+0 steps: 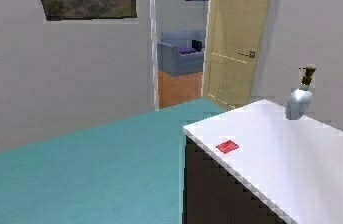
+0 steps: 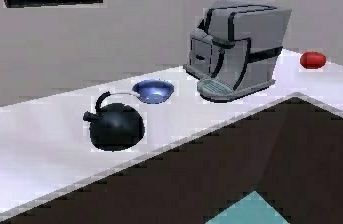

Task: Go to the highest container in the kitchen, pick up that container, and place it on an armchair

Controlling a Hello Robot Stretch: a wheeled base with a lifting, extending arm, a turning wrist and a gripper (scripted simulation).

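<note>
Approach is in hand, I judge; the blue bowl [image 2: 154,92], likely the container, sits on the white counter [image 2: 39,150] between a black kettle [image 2: 115,124] and a coffee machine [image 2: 237,55]; the claw's state I cannot tell; next comes lining up and reaching for the bowl.

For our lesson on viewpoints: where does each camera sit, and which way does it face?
Forward view: on the robot, facing ahead and slightly down, past a white counter with a soap dispenser toward an open door.
Arm side view: on the robot's body, facing sideways onto a countertop with kettle, bowl and coffee machine.
Shared: a white counter, possibly the same one.
</note>
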